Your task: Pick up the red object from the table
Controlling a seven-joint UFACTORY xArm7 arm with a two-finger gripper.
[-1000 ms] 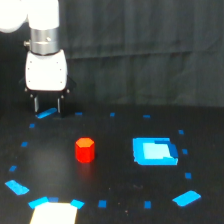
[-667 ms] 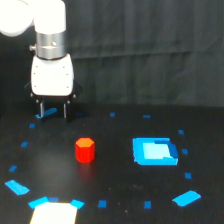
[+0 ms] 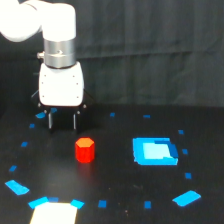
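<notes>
The gripper had been carried from the table's far left edge toward the red hexagonal block, which stood untouched near mid-table. Its jaws were spread and empty; descent over the block was judged next.

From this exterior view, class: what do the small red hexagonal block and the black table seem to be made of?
Small red hexagonal block: probably plastic or painted wood; uniform bright colour, crisp facets, matte. Black table: somewhat glossy, faintly reflective, possibly laminate or coated board; the blur leaves it open.
</notes>
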